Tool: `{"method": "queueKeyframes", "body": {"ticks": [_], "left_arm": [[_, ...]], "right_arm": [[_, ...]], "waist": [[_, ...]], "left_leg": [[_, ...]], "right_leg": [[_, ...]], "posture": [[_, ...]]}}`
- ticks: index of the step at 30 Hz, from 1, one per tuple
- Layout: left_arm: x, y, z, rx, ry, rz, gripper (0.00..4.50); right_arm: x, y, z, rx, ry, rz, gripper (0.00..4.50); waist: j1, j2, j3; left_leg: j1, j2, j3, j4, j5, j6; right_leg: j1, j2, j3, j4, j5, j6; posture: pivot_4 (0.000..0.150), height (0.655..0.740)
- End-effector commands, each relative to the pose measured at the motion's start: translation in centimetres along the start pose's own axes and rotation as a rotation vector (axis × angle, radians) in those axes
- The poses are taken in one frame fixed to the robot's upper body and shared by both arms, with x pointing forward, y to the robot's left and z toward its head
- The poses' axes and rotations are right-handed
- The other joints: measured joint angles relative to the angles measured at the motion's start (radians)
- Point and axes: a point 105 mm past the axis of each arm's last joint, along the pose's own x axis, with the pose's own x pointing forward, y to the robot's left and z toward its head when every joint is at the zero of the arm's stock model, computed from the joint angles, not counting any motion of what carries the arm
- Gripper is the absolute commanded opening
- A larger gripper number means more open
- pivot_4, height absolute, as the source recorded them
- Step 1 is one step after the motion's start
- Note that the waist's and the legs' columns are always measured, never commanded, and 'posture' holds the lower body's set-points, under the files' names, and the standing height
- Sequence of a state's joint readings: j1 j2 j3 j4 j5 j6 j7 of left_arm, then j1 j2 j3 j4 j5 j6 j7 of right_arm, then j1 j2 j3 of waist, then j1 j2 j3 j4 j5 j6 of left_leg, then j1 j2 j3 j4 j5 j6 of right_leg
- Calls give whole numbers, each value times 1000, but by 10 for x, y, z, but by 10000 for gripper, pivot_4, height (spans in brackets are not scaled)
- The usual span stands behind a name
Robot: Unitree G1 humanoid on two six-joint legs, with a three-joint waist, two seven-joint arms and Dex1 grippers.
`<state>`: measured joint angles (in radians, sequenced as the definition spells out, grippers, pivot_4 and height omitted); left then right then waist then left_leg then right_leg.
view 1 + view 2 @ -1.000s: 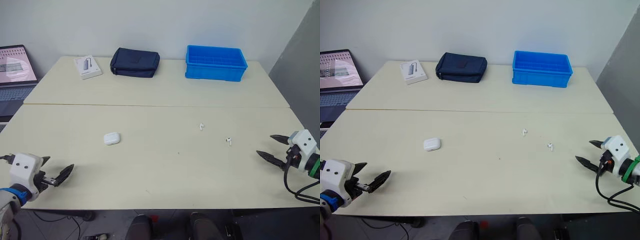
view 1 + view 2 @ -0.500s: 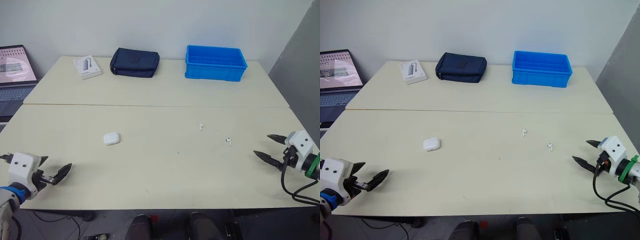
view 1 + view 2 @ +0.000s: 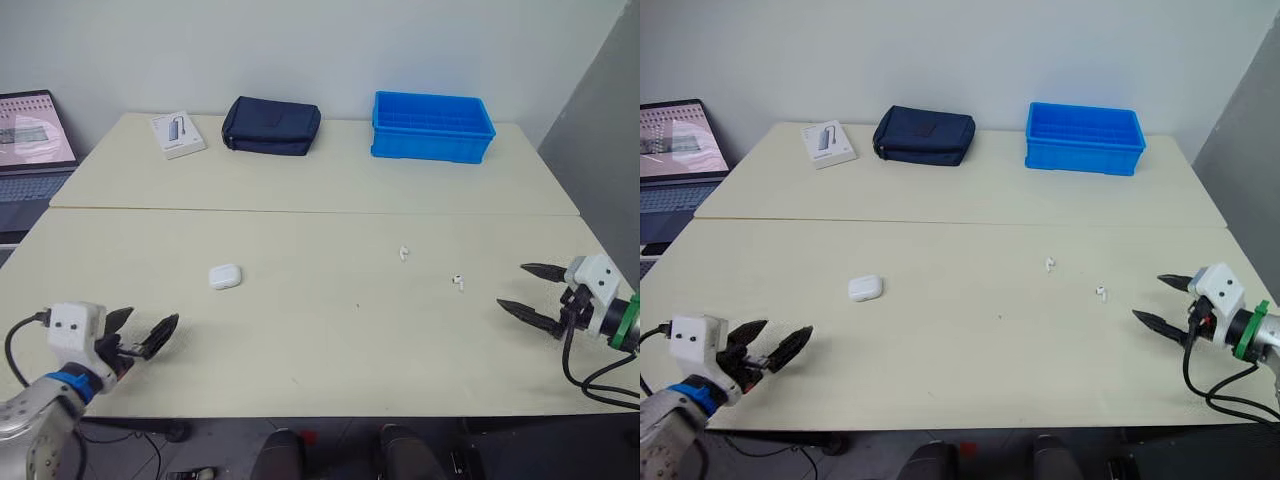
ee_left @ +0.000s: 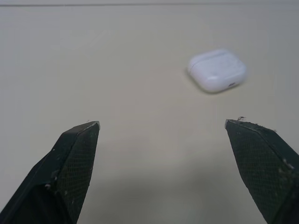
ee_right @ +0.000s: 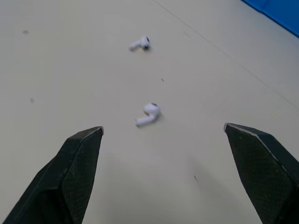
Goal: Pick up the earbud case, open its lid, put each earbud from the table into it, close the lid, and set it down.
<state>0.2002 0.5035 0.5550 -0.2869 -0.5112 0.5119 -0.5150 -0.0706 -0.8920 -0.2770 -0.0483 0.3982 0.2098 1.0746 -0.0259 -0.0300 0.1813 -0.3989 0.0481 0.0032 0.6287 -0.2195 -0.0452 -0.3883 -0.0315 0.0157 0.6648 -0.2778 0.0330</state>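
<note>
The white earbud case (image 3: 224, 276) lies shut on the cream table (image 3: 300, 340), left of centre. My left gripper (image 3: 150, 325) hovers near the front left edge, open and holding nothing. It points at the case (image 4: 217, 70), a short way off. Two white earbuds lie apart right of centre: one earbud (image 3: 403, 253) farther back and another earbud (image 3: 457, 282) nearer my right gripper (image 3: 512, 286). That gripper is open and holds nothing, low over the table by the right edge. In the right wrist view the near earbud (image 5: 148, 113) lies just ahead of the fingertips (image 5: 84, 140).
Along the back of the table stand a blue bin (image 3: 432, 125), a dark pouch (image 3: 271, 124) and a small white box (image 3: 178, 133). A laptop (image 3: 35, 150) sits off the left side. A seam (image 3: 300, 210) crosses the table.
My left gripper has moved right and forward toward the case. My right gripper has shifted slightly left toward the earbuds. Both have stayed open.
</note>
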Motion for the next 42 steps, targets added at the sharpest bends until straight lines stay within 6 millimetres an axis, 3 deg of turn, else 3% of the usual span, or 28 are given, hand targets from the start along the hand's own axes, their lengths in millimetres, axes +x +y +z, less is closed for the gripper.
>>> {"method": "queueKeyframes", "body": {"ticks": [1,6,11,22,27,34,37,41,42], "left_arm": [[10,-27,9,-23,-16,-26,45000],[25,-35,13,-49,-30,17,45000],[39,-52,7,-63,-11,31,45000],[75,-68,-20,-91,87,103,45000],[91,-71,-19,-101,98,109,45000],[96,-71,-24,-109,162,110,45000],[95,-71,-27,-119,186,107,39473],[93,-69,-32,-105,214,105,28455],[92,-68,-33,-95,218,101,27929]], "right_arm": [[12,16,47,30,-110,131,43414],[22,30,80,-9,-155,269,43414],[30,32,104,-60,-206,318,43414],[37,38,117,-71,-244,361,43414],[40,39,122,-78,-255,374,43414],[40,41,123,-87,-256,381,43414],[40,42,123,-89,-256,382,45000],[39,43,124,-93,-257,382,45000],[39,43,124,-94,-257,382,45000]], "waist": [[-1,-1,0],[0,-1,0],[1,-1,0],[4,-1,0],[10,0,-1],[21,1,-1],[22,1,-2],[23,1,-2],[23,2,-2]], "left_leg": [[0,0,0,0,0,0],[-1,0,-1,1,0,0],[-1,0,-1,1,0,0],[-1,0,-1,1,0,0],[0,-1,-2,1,0,0],[0,-1,-2,2,0,1],[0,-1,-2,2,0,1],[0,-1,-1,2,0,0],[0,-1,-1,2,0,0]], "right_leg": [[0,1,0,0,0,0],[0,2,0,0,1,0],[0,2,0,-1,1,0],[0,2,0,-1,1,0],[0,3,-1,0,2,0],[1,3,0,0,3,0],[1,3,0,0,3,0],[1,3,0,0,3,0],[1,3,0,0,3,0]], "posture": [[1500,7357],[1500,7357],[1500,7357],[1500,7357],[1500,7357],[1500,7357],[1500,7357],[1500,7357],[1500,7357]]}}
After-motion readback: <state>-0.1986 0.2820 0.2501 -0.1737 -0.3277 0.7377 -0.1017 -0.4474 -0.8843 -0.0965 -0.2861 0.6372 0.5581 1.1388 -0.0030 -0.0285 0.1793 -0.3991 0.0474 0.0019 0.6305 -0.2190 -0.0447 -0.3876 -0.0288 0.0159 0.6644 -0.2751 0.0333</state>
